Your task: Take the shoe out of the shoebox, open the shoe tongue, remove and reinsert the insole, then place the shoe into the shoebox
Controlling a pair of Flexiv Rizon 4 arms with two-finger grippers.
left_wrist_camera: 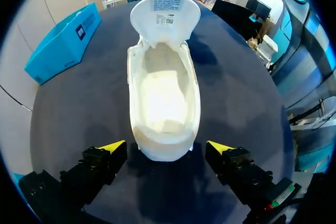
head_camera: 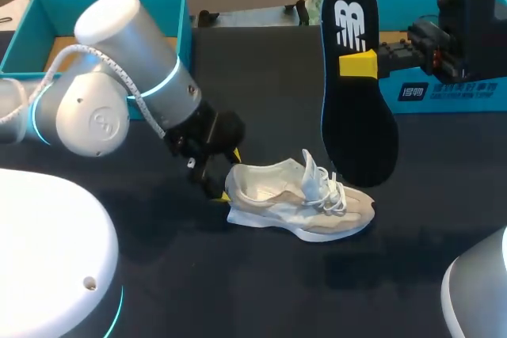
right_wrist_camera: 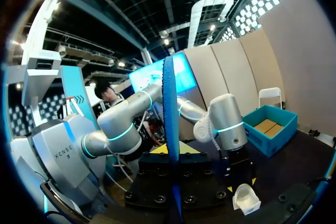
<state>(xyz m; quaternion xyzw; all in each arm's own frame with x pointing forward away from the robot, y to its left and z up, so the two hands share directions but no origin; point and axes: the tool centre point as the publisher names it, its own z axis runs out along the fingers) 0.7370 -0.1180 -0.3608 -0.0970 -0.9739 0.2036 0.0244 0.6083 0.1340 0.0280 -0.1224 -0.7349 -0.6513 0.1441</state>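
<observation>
From where I stand, the cream-white low sneaker (head_camera: 293, 203) lies on its sole on the black table (head_camera: 238, 298). Its long axis runs across the table, heel toward the left gripper (head_camera: 226, 176) and toe toward the right arm's side. The tongue is folded up and forward, so the mouth is wide open. The left gripper's fingers (left_wrist_camera: 113, 146) stand spread on either side of the heel, close beside it but apparently not pressing on it. The right gripper (head_camera: 358, 65) is clamped on the black foam insole with a blue edge (head_camera: 356, 132), gripping it near the narrow heel part. The insole hangs almost upright, with its broad forefoot end just above the laces. To my eye it has to tip over until it lines up with the shoe before it can slide in, and the right arm alone is placed for that. The teal cardboard shoebox (head_camera: 184, 21) sits open at the far left, showing a brown floor where the arm does not cover it. I cannot see into a second teal box (head_camera: 451, 93) behind the right gripper.
</observation>
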